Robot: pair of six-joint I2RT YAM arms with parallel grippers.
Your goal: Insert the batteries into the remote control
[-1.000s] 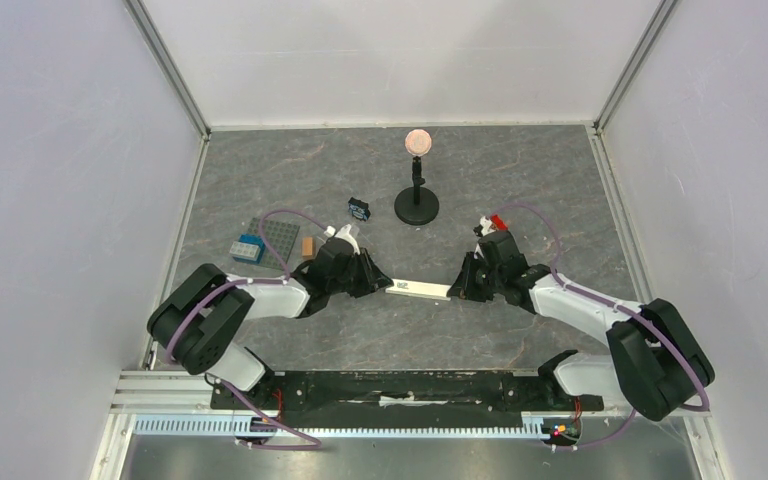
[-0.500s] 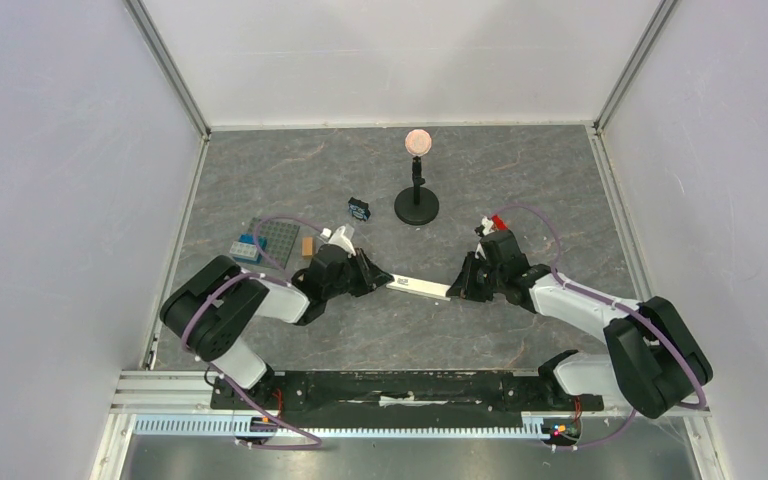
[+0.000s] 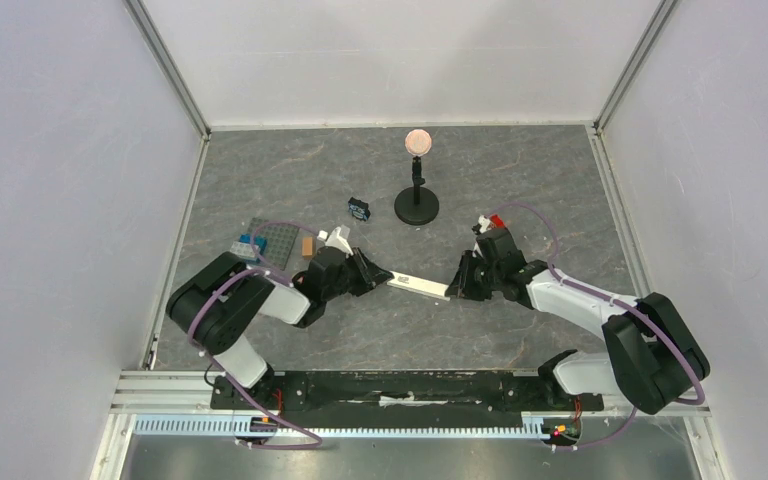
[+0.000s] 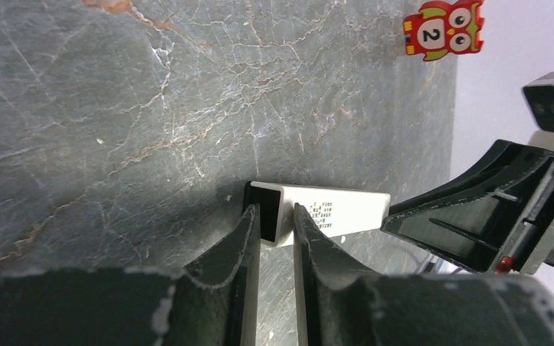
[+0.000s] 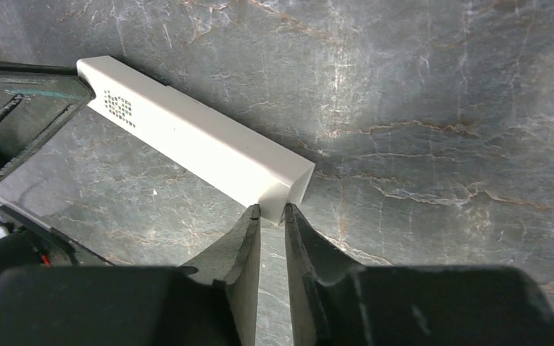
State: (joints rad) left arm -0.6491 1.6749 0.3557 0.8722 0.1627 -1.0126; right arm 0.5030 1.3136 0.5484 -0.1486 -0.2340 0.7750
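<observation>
Enclosing grey veined tabletop (image 3: 520, 180), pale walls (image 3: 60, 200), remote control (image 3: 420, 286) mid-table

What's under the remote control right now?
Only grey table shows beside the remote control; the strip directly beneath it, and its underside, are covered in every view.

Two tools are counted, the left tool (image 4: 275, 215) and the right tool (image 5: 269, 210), with one white remote (image 3: 418, 286) between them. Beyond the left tool, one grey studded plate (image 3: 280, 236), one orange block (image 3: 308, 245) and one small black-and-blue piece (image 3: 359, 209) are seen. The blue bricks (image 3: 248, 246) there are too small to be counted. One black stand (image 3: 417, 205) is seen beyond both tools, and one owl sticker (image 4: 443, 29) ahead of the left tool.
</observation>
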